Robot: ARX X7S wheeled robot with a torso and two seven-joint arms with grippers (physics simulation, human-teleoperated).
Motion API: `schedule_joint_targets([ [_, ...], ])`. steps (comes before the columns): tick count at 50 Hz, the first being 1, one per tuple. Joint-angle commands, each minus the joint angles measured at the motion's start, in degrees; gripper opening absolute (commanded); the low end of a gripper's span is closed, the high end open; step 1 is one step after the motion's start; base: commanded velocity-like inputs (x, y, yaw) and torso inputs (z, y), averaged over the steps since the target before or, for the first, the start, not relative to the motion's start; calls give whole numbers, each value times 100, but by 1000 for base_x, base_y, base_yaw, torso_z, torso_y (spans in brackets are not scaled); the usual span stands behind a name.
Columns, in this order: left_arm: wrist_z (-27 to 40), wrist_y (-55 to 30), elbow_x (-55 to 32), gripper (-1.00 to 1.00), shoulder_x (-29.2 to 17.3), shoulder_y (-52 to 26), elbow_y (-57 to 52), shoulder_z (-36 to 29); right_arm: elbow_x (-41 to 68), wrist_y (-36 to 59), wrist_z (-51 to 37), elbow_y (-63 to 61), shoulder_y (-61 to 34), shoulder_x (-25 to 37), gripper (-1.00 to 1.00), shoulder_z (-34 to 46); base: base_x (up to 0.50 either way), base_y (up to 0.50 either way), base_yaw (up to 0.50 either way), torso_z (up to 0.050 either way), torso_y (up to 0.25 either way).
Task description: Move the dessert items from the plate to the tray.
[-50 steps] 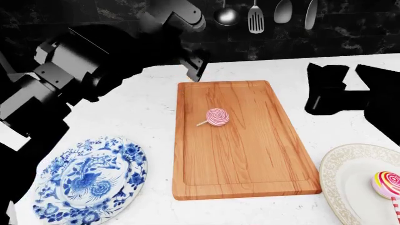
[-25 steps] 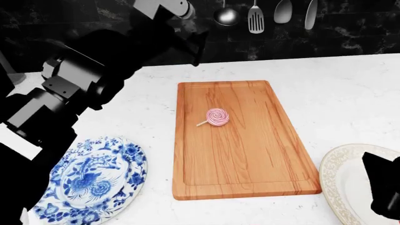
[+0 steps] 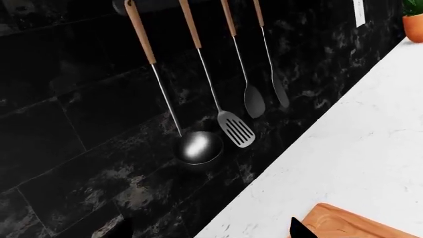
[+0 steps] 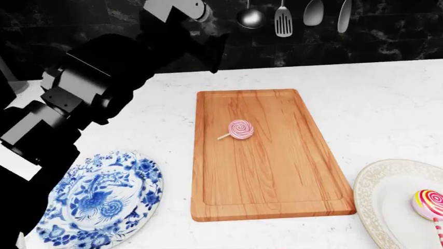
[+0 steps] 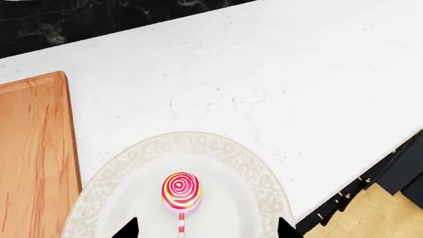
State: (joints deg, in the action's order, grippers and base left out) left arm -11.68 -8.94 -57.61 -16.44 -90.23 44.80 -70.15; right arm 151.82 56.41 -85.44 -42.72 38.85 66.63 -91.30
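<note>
The pink-and-white lollipop (image 4: 240, 129) lies on the wooden tray (image 4: 277, 192), in its far half. The pink, yellow and red lollipop (image 4: 429, 202) lies on a cream plate (image 4: 384, 199) at the near right. My left gripper (image 4: 211, 54) hangs open and empty above the counter behind the tray's far left corner (image 3: 350, 223). My right gripper (image 5: 206, 230) is out of the head view. In the right wrist view it hovers open above the cream plate (image 5: 119, 188), its fingertips (image 5: 129, 229) on either side of the lollipop's (image 5: 181, 190) stick.
A blue-patterned plate (image 4: 100, 199) sits at the near left of the white counter. Ladle (image 3: 197, 147), slotted turner (image 3: 237, 129) and other utensils hang on the black wall behind. The counter's right edge (image 5: 357, 168) drops to dark cabinets and wood floor.
My left arm has lifted up and back from the tray's far corner. My right arm has moved from the far right toward the cream plate and has left the head view.
</note>
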Motion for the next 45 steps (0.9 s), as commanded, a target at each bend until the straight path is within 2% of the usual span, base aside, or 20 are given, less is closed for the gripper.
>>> schedule_joint_targets([
  [1, 394, -338, -63, 100, -413, -87, -865, -20, -1536, -780, 1061, -207, 141, 280, 100, 1235, 0, 0, 0, 0, 0],
  [7, 531, -483, -71, 100, -546, -140, -1170, -46, -2318, -1196, 1599, -194, 28, 432, 100, 2076, 0, 0, 0, 0, 0],
  [19, 720, -667, -115, 100, -732, -196, -1563, -45, -2875, -1414, 1930, -183, -118, 390, 100, 2761, 0, 0, 0, 0, 0],
  [29, 851, -795, -150, 100, -850, -236, -1804, -37, -3028, -1383, 1982, -114, -224, 377, 100, 2944, 0, 0, 0, 0, 0],
  [45, 1120, -971, -202, 100, -1101, -236, -2262, -24, -3543, -1977, 2313, 52, -440, 819, 100, 3889, 0, 0, 0, 0, 0],
])
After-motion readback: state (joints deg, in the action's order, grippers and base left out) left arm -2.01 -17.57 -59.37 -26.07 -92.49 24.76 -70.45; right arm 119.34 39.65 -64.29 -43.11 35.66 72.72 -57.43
